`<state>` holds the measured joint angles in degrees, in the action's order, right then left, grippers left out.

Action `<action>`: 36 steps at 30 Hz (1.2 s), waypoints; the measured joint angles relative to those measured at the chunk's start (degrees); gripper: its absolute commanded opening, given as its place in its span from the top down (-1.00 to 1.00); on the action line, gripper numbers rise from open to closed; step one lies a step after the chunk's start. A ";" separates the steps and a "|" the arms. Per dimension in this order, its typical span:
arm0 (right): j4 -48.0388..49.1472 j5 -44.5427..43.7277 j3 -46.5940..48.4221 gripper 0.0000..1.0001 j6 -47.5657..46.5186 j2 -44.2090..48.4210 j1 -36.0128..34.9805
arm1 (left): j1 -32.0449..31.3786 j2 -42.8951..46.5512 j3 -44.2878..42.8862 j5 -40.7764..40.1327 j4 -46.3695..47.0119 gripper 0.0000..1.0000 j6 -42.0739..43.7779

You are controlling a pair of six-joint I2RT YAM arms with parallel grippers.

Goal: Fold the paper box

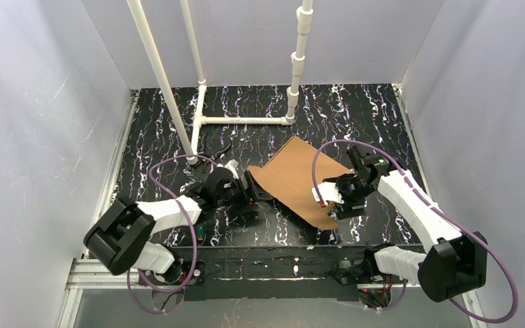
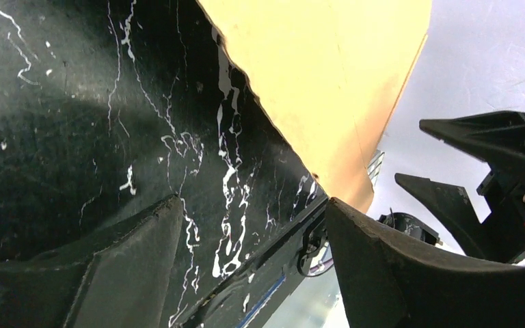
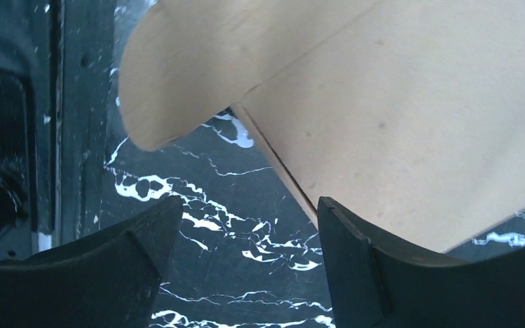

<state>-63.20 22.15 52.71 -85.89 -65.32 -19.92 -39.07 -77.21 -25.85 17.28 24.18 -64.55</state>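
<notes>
The paper box (image 1: pixel 292 179) is a flat brown cardboard sheet lying on the black marbled table (image 1: pixel 355 113), between the two arms. My left gripper (image 1: pixel 251 189) sits at the sheet's left edge. In the left wrist view this gripper (image 2: pixel 253 200) is open with only table between its fingers, and the cardboard (image 2: pixel 328 82) lies just beyond. My right gripper (image 1: pixel 331 199) is at the sheet's near right corner. In the right wrist view it (image 3: pixel 249 201) stands open over bare table. Its right finger (image 3: pixel 383 266) is beside the cardboard's (image 3: pixel 410 116) edge, near a rounded flap (image 3: pixel 171 82).
A white pipe frame (image 1: pixel 246 119) stands at the back of the table, with slanted pipes rising from it. Grey walls close in the left, right and back sides. A black rail (image 1: pixel 280 263) runs along the near edge, between the arm bases.
</notes>
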 measured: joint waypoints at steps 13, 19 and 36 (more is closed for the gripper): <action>1.38 1.16 -2.03 -0.52 -8.11 -2.89 0.11 | 0.00 -12.52 -5.51 1.79 5.53 -0.11 -2.78; 2.36 2.14 -2.12 -0.40 -8.15 -3.13 0.42 | 0.00 -16.24 -6.05 2.49 9.70 0.24 -5.09; 1.18 6.71 0.13 -0.30 -5.92 -5.77 0.46 | 0.46 -20.04 -6.03 3.87 16.11 0.47 -7.87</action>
<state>-62.02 28.86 52.84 -91.81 -71.09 -19.46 -38.61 -97.25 -31.88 21.15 40.29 -72.42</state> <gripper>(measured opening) 0.631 0.260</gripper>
